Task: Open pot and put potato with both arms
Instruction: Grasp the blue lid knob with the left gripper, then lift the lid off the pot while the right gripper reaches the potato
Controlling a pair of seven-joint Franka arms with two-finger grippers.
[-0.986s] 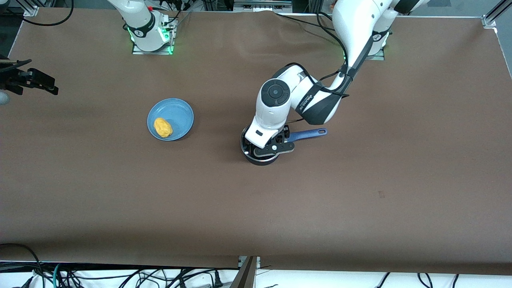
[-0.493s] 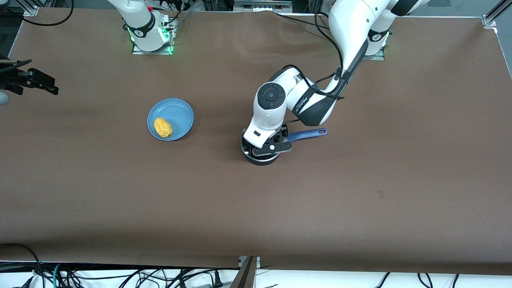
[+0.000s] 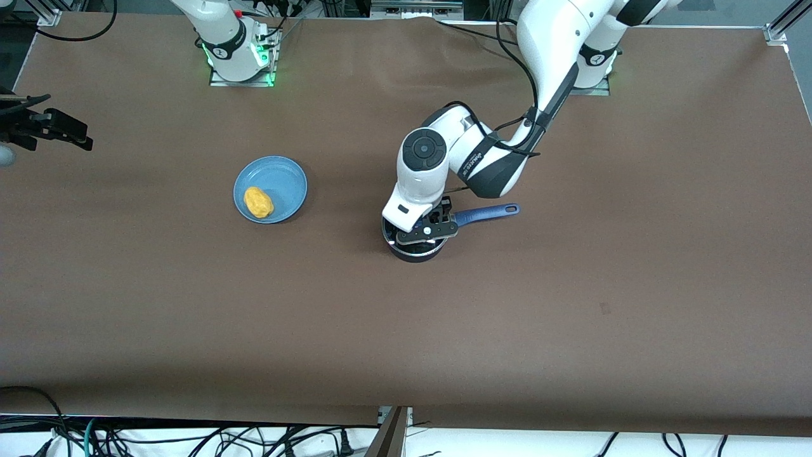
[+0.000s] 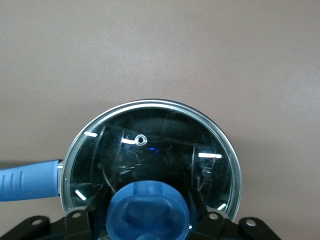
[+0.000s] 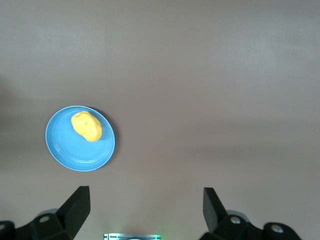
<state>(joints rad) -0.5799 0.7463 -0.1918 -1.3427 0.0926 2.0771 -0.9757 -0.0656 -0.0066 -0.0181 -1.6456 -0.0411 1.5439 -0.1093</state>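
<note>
Over the pot point(image 3: 415, 249), the left tool point(image 3: 424, 236) straddles the lid knob point(image 4: 147, 210); grip unclear. Right tool point(image 5: 145, 207) spread wide.

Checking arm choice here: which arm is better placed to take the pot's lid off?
Left. The left claw sits right over the pot, at the lid's blue knob. The right claw hangs open, high above the table, away from the pot.

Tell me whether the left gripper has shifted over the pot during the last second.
Yes. The left gripper has crept toward the right arm's end of the table, judged against the pot and its handle, which stayed put.
</note>
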